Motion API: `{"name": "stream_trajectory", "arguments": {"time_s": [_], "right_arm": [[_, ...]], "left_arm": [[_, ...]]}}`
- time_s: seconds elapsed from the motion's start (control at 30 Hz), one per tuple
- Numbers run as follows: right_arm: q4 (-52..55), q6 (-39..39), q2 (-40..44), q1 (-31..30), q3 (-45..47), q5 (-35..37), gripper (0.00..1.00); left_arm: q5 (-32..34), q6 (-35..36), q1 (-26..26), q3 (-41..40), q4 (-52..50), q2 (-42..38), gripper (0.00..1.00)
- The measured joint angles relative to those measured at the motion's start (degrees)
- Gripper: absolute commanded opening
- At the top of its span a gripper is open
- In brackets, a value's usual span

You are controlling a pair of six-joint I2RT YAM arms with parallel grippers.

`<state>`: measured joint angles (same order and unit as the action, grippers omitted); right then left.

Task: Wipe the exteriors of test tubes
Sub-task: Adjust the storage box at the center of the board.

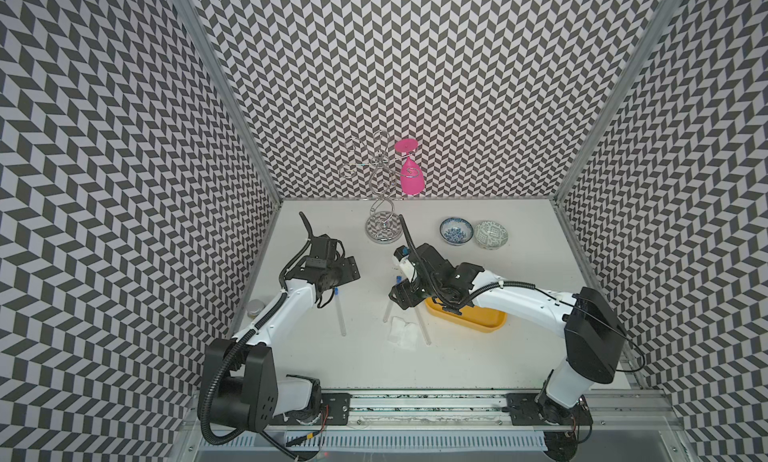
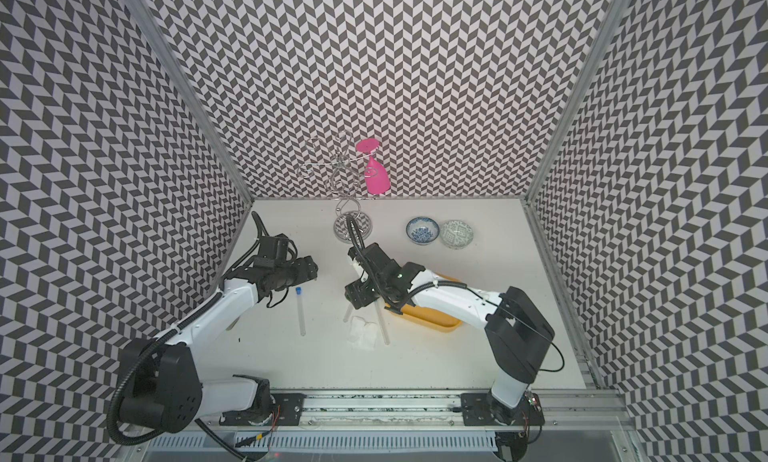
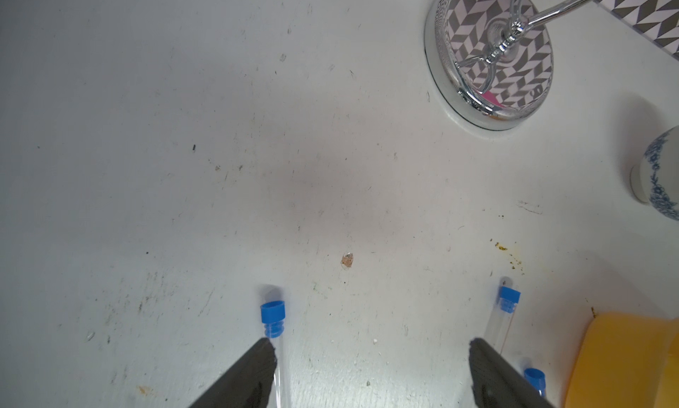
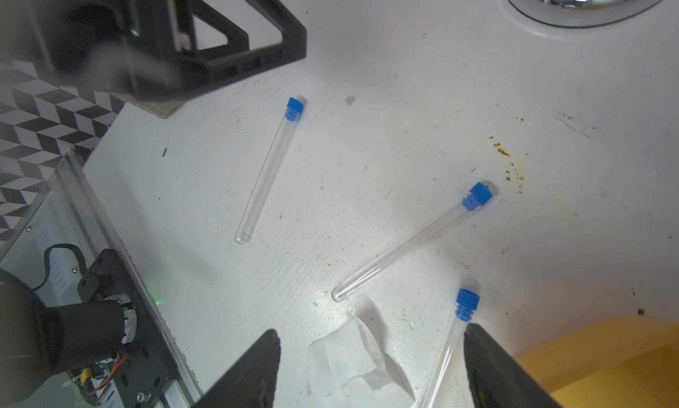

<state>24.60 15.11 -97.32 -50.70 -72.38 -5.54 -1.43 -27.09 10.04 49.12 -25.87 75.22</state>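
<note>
Three clear test tubes with blue caps lie on the white table. In both top views the left tube (image 1: 339, 312) (image 2: 300, 312) lies apart from the middle tube (image 1: 390, 304) (image 2: 347, 314) and the right tube (image 1: 424, 333) (image 2: 382, 329), which flank a crumpled white tissue (image 1: 402, 334) (image 2: 363, 333). My right gripper (image 1: 401, 299) (image 4: 371, 331) hangs open behind the tissue (image 4: 352, 365), high above the table. My left gripper (image 1: 347, 272) (image 3: 372, 342) is open and holds nothing, above the table near the left tube's cap (image 3: 272, 312).
A yellow tray (image 1: 478, 318) lies under the right arm. A wire stand (image 1: 384, 227) with a hanging pink glass (image 1: 410, 177) stands at the back, with two patterned bowls (image 1: 456, 230) (image 1: 491, 234) to its right. A small jar (image 1: 256, 308) sits at the left edge.
</note>
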Motion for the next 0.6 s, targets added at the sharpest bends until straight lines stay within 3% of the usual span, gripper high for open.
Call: {"name": "stream_trajectory", "arguments": {"time_s": [0.33,0.6], "right_arm": [[3.41,5.95,2.69,7.56,1.49,3.04,0.72],[3.72,8.13,-1.77,9.84,1.75,0.28,0.63]], "left_arm": [[-0.02,-0.87,0.02,-1.57,-0.44,-0.66,0.83],[-0.02,-1.07,0.07,-1.57,-0.44,-0.68,0.83]]}}
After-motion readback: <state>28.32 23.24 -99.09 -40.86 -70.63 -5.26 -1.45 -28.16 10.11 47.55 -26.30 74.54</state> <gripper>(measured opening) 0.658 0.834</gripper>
